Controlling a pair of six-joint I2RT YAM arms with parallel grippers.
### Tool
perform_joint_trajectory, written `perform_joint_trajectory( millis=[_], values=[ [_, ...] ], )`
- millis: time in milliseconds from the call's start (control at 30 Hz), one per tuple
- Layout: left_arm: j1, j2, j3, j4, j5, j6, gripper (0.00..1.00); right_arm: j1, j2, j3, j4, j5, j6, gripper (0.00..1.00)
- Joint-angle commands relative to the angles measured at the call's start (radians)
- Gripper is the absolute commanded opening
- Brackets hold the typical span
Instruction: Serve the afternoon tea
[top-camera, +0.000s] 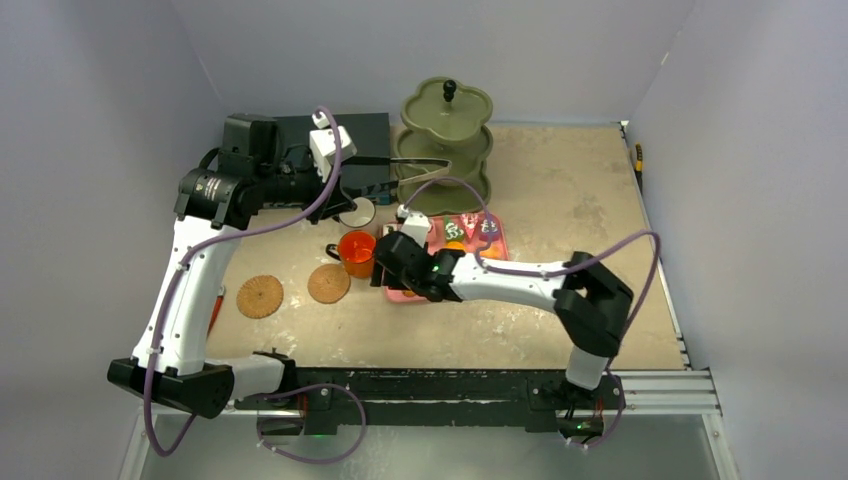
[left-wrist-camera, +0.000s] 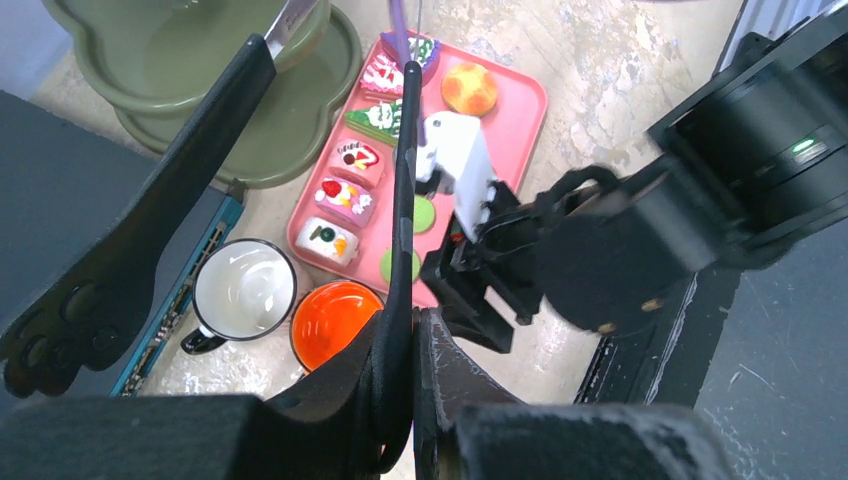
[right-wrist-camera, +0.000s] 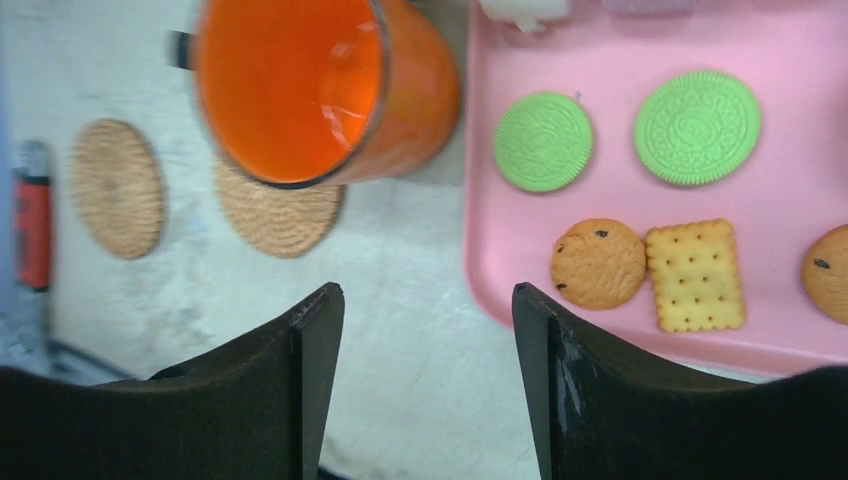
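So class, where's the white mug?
In the left wrist view the white mug stands left of the orange mug, between the dark box and pink tray.

Orange mug (right-wrist-camera: 310, 90), grn embossed biscuits (right-wrist-camera: 543, 141), pink tray (right-wrist-camera: 600, 60), olive stand (top-camera: 447, 135).

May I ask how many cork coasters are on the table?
2: one coaster lies toward the table's left side, the other just right of it, by the orange mug.
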Motion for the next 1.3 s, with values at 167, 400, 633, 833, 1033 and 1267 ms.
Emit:
perform_joint_trajectory(
  millis=[167, 400, 633, 833, 1033, 1267],
  values=[
    [0.002, 0.004, 0.057, 0.001, 0.040, 0.008, 0.00, -0.254, -0.328, -0.197, 0.099, -0.139, -0.215, 0.57],
    [0.002, 0.002, 0.052, -0.003, 0.045, 0.008, 0.00, -0.580, -0.481, -0.367, 0.072, -0.105, -0.351, 0.45],
    [0.002, 0.008, 0.065, -0.014, 0.054, 0.009, 0.00, -0.756, -0.408, -0.446, 0.151, -0.194, -0.387, 0.38],
    [0.002, 0.005, 0.072, -0.034, 0.050, 0.028, 0.00, -0.768, -0.270, -0.429, 0.207, -0.218, -0.407, 0.36],
    [0.001, 0.009, 0.072, -0.044, 0.055, 0.039, 0.00, -0.776, -0.192, -0.410, 0.220, -0.215, -0.407, 0.33],
    [0.002, 0.014, 0.069, -0.051, 0.071, 0.053, 0.00, -0.785, -0.201, -0.455, 0.214, -0.158, -0.345, 0.16]
  ],
)
